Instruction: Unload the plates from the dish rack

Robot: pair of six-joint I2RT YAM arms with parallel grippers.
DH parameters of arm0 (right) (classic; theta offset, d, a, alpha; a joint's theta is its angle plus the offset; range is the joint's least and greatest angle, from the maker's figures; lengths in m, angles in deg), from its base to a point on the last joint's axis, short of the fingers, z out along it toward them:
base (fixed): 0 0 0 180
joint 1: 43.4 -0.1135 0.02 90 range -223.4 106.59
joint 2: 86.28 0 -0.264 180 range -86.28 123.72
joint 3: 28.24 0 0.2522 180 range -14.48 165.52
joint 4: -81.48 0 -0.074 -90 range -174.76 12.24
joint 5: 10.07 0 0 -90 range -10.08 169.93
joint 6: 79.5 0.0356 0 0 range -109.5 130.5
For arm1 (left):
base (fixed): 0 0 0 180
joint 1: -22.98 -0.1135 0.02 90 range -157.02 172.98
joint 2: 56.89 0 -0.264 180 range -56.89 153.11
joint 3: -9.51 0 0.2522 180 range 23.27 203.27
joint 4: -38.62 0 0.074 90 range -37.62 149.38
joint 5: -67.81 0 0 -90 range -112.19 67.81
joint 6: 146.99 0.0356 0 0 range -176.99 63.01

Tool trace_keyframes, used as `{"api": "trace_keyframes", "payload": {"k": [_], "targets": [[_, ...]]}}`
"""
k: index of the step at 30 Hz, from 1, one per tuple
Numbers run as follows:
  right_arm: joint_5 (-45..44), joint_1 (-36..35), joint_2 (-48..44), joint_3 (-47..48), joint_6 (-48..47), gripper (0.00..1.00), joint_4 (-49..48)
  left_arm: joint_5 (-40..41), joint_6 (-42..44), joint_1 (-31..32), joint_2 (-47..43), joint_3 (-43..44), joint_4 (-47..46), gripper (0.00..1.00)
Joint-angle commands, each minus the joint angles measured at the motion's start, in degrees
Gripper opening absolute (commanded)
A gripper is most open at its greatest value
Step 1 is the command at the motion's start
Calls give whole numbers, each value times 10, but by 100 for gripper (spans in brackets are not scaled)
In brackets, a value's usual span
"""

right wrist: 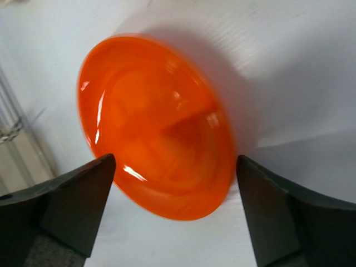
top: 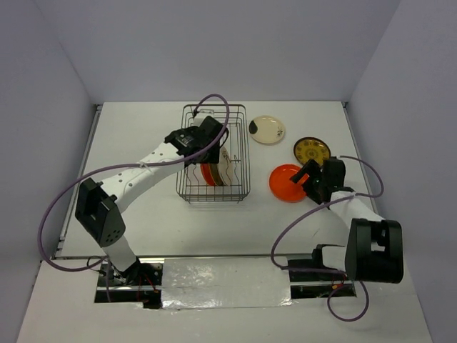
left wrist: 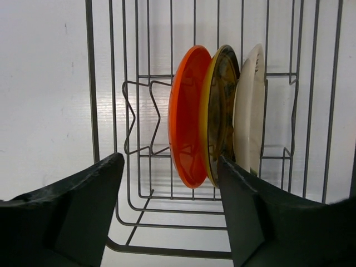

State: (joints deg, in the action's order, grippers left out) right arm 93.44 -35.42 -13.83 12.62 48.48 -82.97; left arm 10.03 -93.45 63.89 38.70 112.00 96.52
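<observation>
Left end effector (left wrist: 169,161) stood wide open, empty, facing orange plate (left wrist: 186,122), brown-yellow plate (left wrist: 219,111), cream plate (left wrist: 250,111) upright in dish rack (left wrist: 89,83). Right end effector (right wrist: 175,161) gaped wide, empty, above loose orange plate (right wrist: 156,122) on table (right wrist: 289,67).

Standing in the dark wire rack (top: 214,194) are a bright orange plate (left wrist: 186,122), a yellow-edged brown plate (left wrist: 222,111) and a dark-marked cream plate (left wrist: 249,111). Out on the white table (top: 143,136) lie a blotched cream plate (top: 267,129), its dark mark near the rim, a dark brown plate with yellow ringed pattern (top: 311,150), and a glossy orange plate (right wrist: 156,122) catching white glints.
</observation>
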Motion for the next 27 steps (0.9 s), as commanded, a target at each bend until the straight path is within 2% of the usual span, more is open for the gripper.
{"api": "trace_keyframes", "payload": {"k": [1, 3, 7, 11, 16, 21, 24, 25, 27], "targets": [[-166, -74, -66, 43, -36, 100, 76, 31, -10, 1, 26, 36, 11, 78], [-264, -131, -109, 75, -32, 100, 146, 44, -22, 0, 51, 57, 42, 72], [-334, -172, -183, 118, -32, 100, 221, 65, -41, 1, 78, 72, 64, 63], [-336, -181, -238, 151, -42, 100, 267, 81, -54, 1, 89, 65, 66, 56], [-319, -183, -286, 159, -56, 100, 280, 93, -60, 1, 98, 52, 59, 54], [-293, -184, -297, 167, -62, 100, 286, 88, -64, 1, 117, 45, 56, 36], [-292, -184, -303, 172, -64, 100, 292, 98, -73, 1, 118, 47, 66, 19], [-292, -184, -305, 173, -64, 100, 293, 102, -76, 1, 115, 49, 70, 9], [-289, -185, -310, 176, -64, 100, 295, 114, -81, 1, 98, 55, 85, 0]]}}
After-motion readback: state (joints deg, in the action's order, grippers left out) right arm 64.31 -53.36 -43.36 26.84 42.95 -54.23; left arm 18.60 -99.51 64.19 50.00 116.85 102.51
